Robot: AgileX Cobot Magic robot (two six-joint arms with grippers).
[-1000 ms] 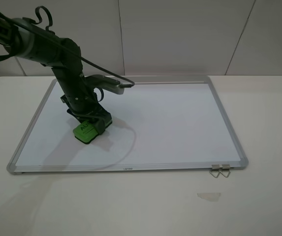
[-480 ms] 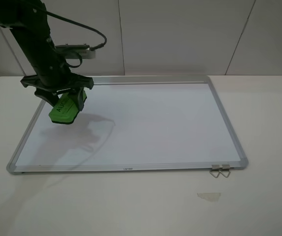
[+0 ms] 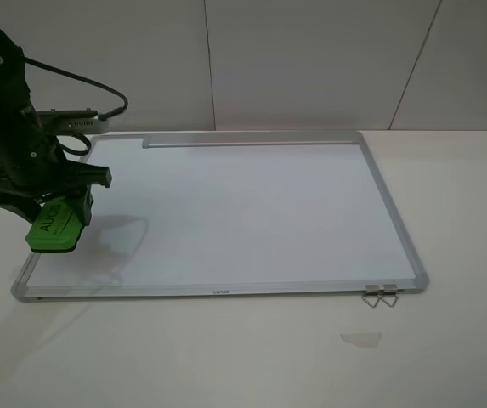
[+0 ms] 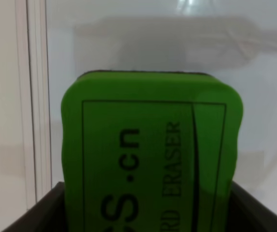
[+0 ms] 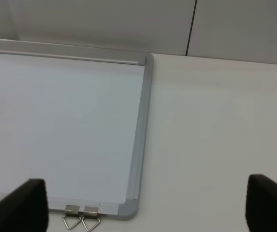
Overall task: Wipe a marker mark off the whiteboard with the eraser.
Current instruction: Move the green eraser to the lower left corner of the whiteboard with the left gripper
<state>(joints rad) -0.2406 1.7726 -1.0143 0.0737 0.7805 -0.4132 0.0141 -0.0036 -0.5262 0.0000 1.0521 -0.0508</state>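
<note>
The bright green eraser (image 3: 54,226) with black lettering hangs over the left edge of the whiteboard (image 3: 251,212), with my left gripper (image 3: 52,212) shut on it. In the left wrist view the eraser (image 4: 150,154) fills the middle between two dark fingers, with the board's frame (image 4: 36,96) beside it. No marker mark shows anywhere on the white surface. In the right wrist view my right gripper (image 5: 148,208) stands open with nothing in it, its black fingertips (image 5: 24,205) far apart facing the whiteboard's (image 5: 56,121) right end. The right arm is outside the high view.
Two small metal clips (image 3: 381,295) hang off the board's near right corner and also show as clips (image 5: 82,218) in the right wrist view. A translucent tape scrap (image 3: 360,338) lies on the white table (image 3: 455,212) in front. A grey tray strip (image 3: 247,140) runs along the far edge.
My left gripper lifted the eraser off the board's left-middle area and carried it left, to the board's left edge. Nothing else moved.
</note>
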